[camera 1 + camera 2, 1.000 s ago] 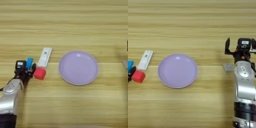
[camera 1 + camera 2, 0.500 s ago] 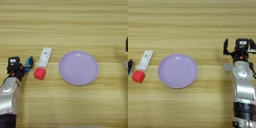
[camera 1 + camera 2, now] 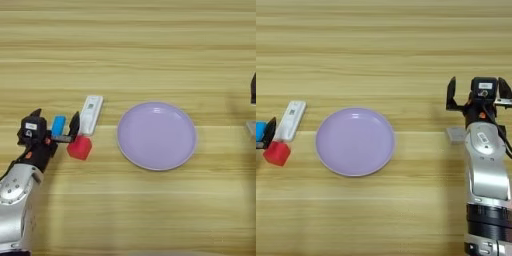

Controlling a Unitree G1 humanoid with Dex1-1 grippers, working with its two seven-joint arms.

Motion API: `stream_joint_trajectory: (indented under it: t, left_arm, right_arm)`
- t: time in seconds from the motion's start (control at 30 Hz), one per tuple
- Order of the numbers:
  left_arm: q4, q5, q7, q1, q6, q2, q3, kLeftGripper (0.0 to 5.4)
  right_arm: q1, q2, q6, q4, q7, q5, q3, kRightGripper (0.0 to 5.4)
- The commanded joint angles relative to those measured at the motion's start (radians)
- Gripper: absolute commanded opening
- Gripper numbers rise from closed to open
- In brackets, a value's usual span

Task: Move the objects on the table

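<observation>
- On your left side of the table (image 3: 150, 60), the left gripper (image 3: 55, 127) is sitting low over the wood, its two black fingers (image 3: 74, 125) spread apart with nothing clamped.
- Between those fingers you are seeing the blue bar (image 3: 58, 125), lying flat on the wood; whether a finger is touching it cannot be told.
- Just beside the gripper's inner finger the red cube (image 3: 80, 147) is resting on the table, close to the fingertip and a little nearer to you than the bar.
- Next to the blue bar, on its plate side, a white flat stick (image 3: 91, 114) is lying lengthwise, pointing away from you.
- Near the middle you are looking at the lilac plate (image 3: 156, 135), standing apart from the cube and the white stick.
- On your right side the right gripper (image 3: 477, 94) is hanging above the table with its fingers (image 3: 451, 93) standing wide apart, holding nothing.
- Just beside the right arm, on its plate side, a small grey square piece (image 3: 456, 134) is lying on the wood.
</observation>
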Motion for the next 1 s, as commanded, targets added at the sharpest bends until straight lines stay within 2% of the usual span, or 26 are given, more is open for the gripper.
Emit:
stream_joint_trajectory:
  t: [0.03, 0.17, 0.4, 0.67, 1.0]
  left_arm:
    - [-0.059, -0.02, -0.028, 0.043, -0.004, 0.001, -0.014, 5.38]
    - [-0.1, -0.019, -0.045, 0.085, -0.009, 0.002, -0.032, 5.38]
    - [-0.123, 0.024, -0.064, 0.151, -0.026, 0.008, -0.093, 5.38]
    - [-0.034, 0.118, -0.058, 0.148, -0.065, 0.02, -0.155, 5.38]
    - [0.024, 0.148, -0.052, 0.138, -0.089, 0.015, -0.174, 5.38]
  right_arm:
    - [-0.011, -0.012, 0.005, 0.012, 0.003, -0.002, 0.0, 5.4]
    - [-0.012, -0.012, 0.003, 0.016, 0.003, -0.003, 0.001, 5.4]
    - [-0.019, -0.014, 0.0, 0.023, 0.003, -0.002, 0.0, 5.4]
    - [-0.031, -0.016, -0.006, 0.035, 0.003, -0.002, 0.001, 5.4]
    - [-0.028, -0.014, -0.002, 0.024, 0.001, -0.003, 0.002, 5.4]
